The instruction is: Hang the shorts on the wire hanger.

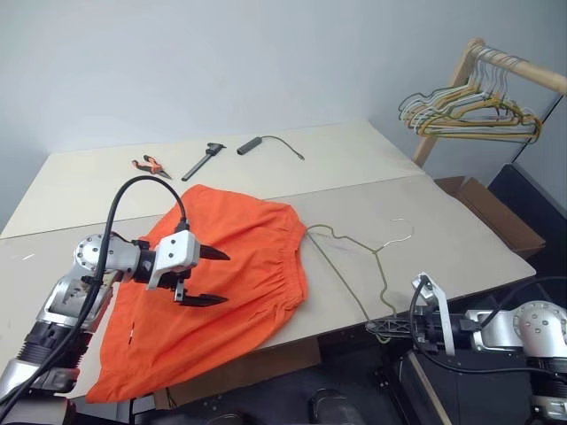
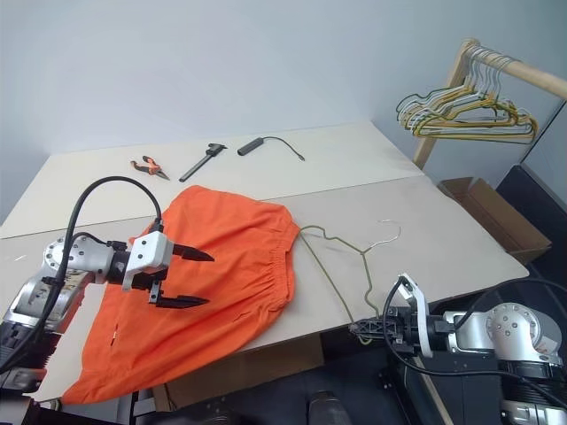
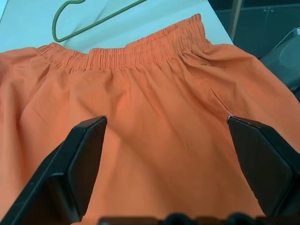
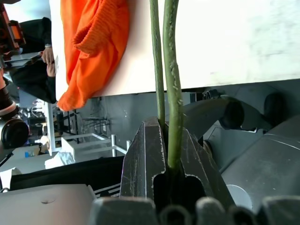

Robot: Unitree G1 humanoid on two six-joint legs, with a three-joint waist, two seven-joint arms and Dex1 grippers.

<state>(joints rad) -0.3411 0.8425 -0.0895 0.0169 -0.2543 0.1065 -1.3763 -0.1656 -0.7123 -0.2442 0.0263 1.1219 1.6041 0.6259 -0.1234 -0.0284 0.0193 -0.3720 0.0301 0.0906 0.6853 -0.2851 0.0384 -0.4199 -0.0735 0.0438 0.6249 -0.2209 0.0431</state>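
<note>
Beige table (image 1: 372, 168) before a grey wall; left end effector (image 1: 205, 276) gapes over shorts (image 1: 239, 257), right end effector (image 1: 379, 328) clamps wire hanger (image 1: 354, 266)

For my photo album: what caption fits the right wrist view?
Right gripper shut on the wire hanger at the table edge, orange shorts draped beyond.
</note>
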